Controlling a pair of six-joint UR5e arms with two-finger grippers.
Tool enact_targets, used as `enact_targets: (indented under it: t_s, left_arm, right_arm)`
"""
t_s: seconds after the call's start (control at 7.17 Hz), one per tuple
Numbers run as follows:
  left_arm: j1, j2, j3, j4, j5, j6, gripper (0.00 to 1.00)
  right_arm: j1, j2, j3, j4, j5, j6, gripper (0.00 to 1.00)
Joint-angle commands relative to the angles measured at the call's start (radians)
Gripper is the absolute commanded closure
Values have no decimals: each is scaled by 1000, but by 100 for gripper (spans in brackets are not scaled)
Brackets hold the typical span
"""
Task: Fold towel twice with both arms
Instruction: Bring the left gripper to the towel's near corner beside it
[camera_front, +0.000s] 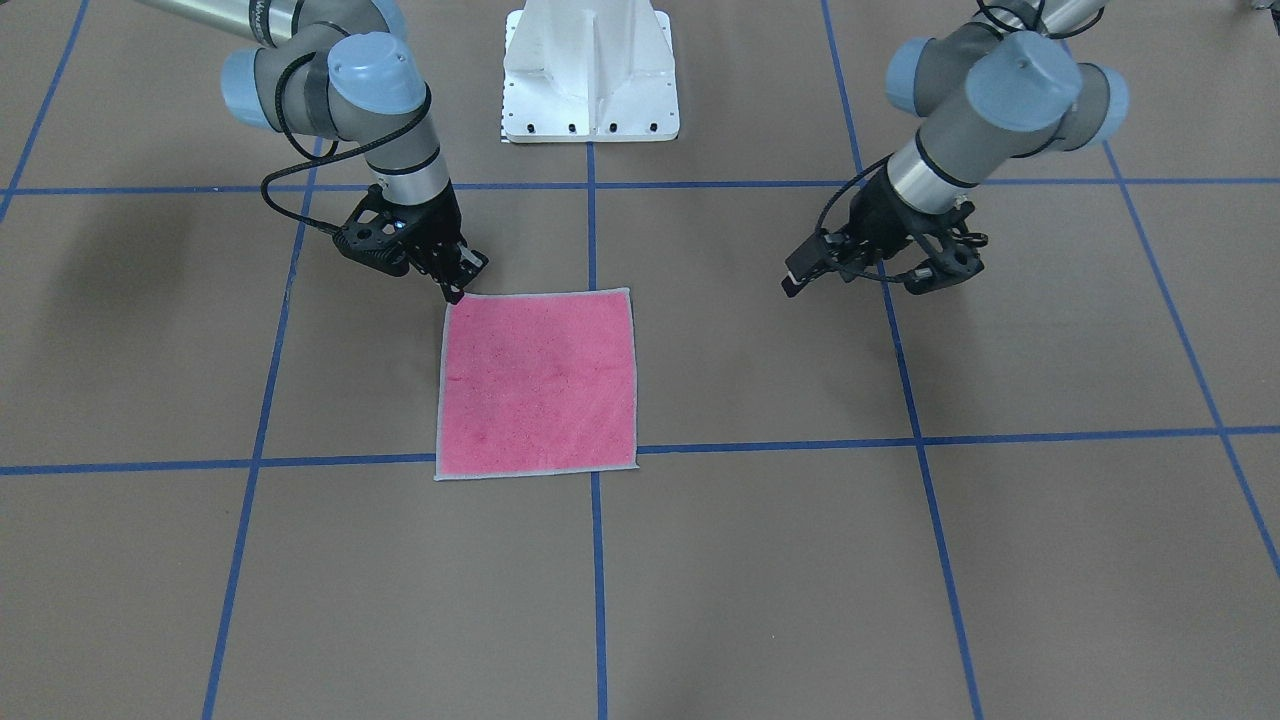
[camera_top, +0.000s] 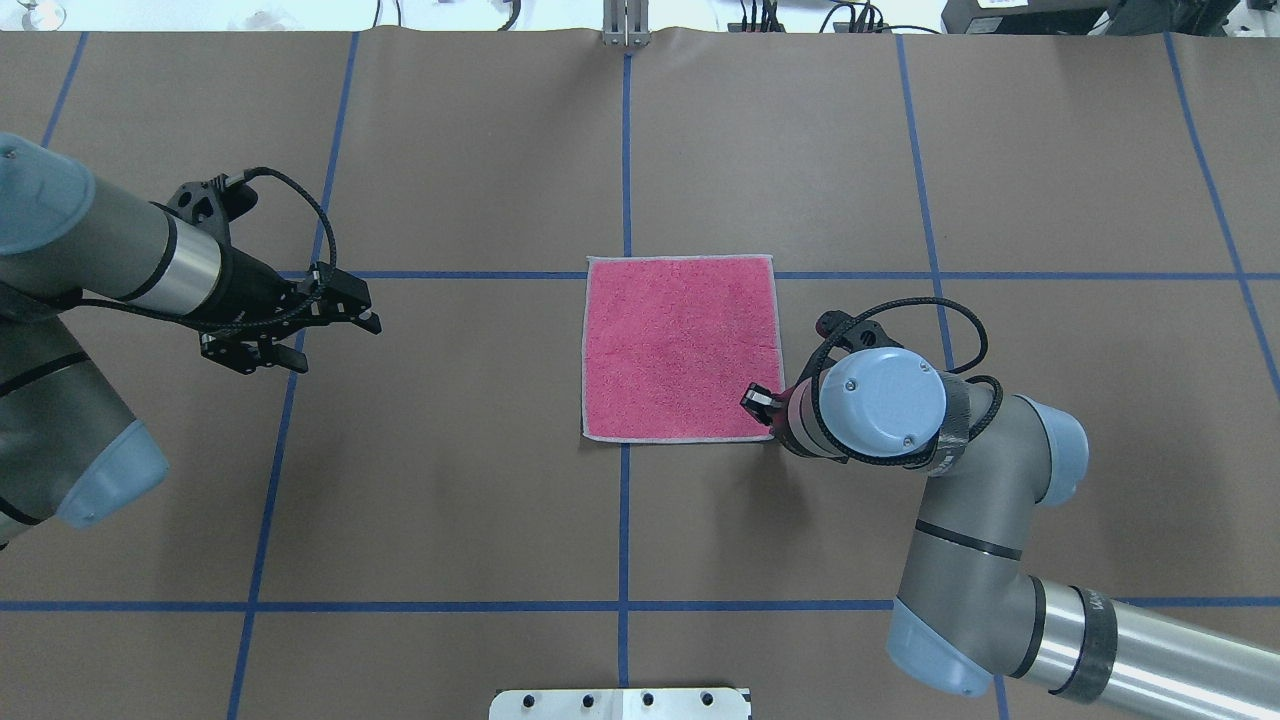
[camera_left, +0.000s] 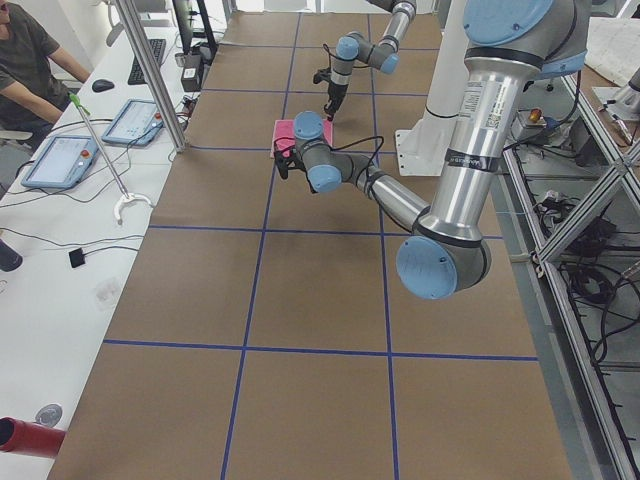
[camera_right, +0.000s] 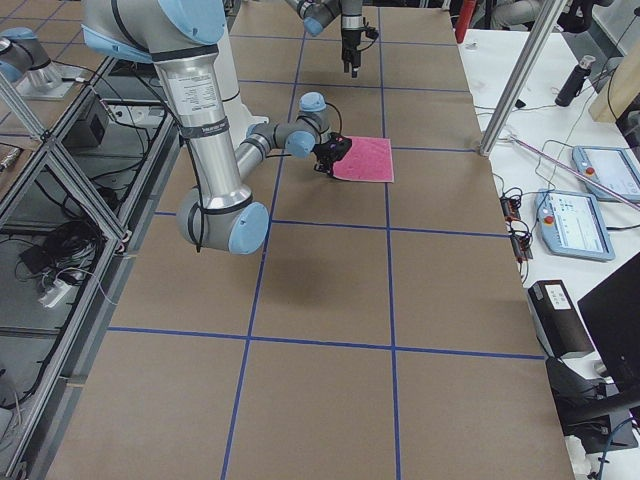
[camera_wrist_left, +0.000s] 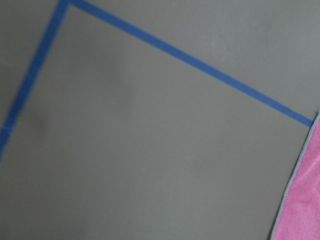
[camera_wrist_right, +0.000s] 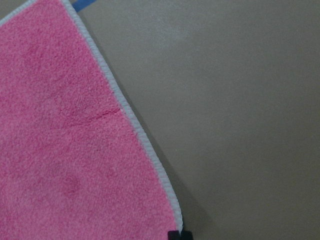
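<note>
1. Since nothing's folded yet, layout first: brown table (camera_top: 450, 500) with blue tape lines (camera_top: 450, 606), towel (camera_top: 680, 345) roughly in the middle.
2. Right arm (camera_top: 960, 520) reaches in to the towel. Left arm (camera_top: 100, 260) hangs well off to the left, nowhere near it.
3. Towel lies flat, pink side up, square to the tape.
4. Right gripper (camera_front: 457, 292) is down at the towel's near right corner (camera_wrist_right: 178, 224), tips drawn close together. Can't tell if any cloth is between them. Left gripper (camera_top: 338, 343) is spread wide, holding nothing.
5. My take on doing this step well: pinch just the grey border (camera_wrist_right: 143, 143), not a fat bunch. Bring the left down on the near left corner the same way, then lift both level and carry them to the far edge so the borders line up.
</note>
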Motion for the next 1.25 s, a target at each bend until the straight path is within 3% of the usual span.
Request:
enact_targets:
  t_s: [0.0,0.28,0.56,0.7,1.12]
  left_arm:
    - [128,-154,1,189,139,-76,1]
    - [252,-214,51,197,289,-139,7]
    - [266,-346,195,194,300,-142,19]
    - [266,-354,214,192,300,-142,29]
    - [268,-354,257,146,302,-144,43]
  right_arm:
    - [3,-14,31,-3,7,1,100]
    - [1,-34,57,-3,7,1,100]
    - [1,-32,57,-3,9,-1,100]
    - [0,-32,57,-3,13,-1,100]
    - [-2,-28,54,-1,18,-2,100]
